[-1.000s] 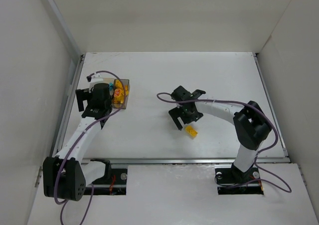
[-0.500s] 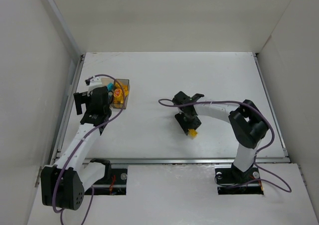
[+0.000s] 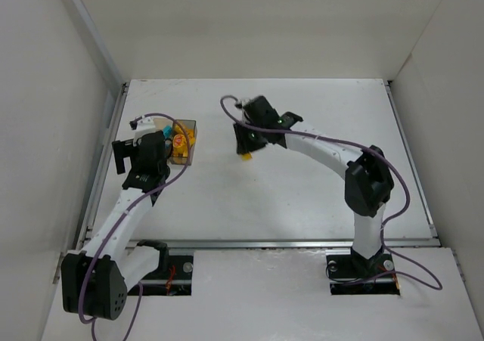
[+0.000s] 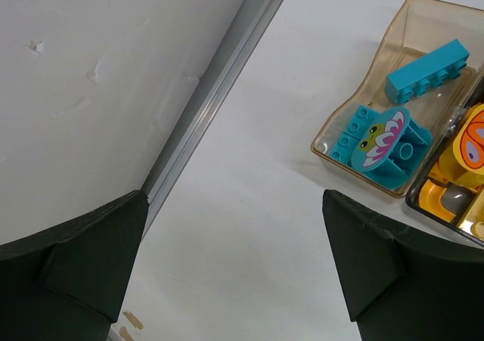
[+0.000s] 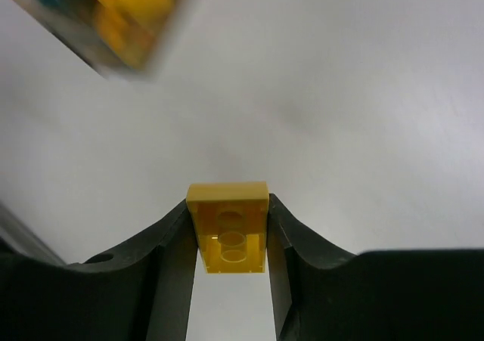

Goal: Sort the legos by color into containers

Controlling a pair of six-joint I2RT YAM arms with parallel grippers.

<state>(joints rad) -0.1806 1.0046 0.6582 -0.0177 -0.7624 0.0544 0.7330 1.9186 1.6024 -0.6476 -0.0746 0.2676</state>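
A yellow brick [image 5: 227,243] is pinched by the right gripper [image 5: 229,211], apart from the boxes [image 4: 359,76]; the left gripper [image 4: 242,273] is spread wide beside them.

White matte table [image 3: 302,197], flat, with a metal rail [image 4: 219,91] along its left edge and another along the near edge. Resting directly on it are the containers [image 3: 184,141]: two small translucent boxes joined side by side, close to the left edge and roughly midway between near and far edges. The left wrist view shows the tan-clear box [image 4: 361,76] nearer the left rail, with the dark box [image 4: 446,216] touching its other side.
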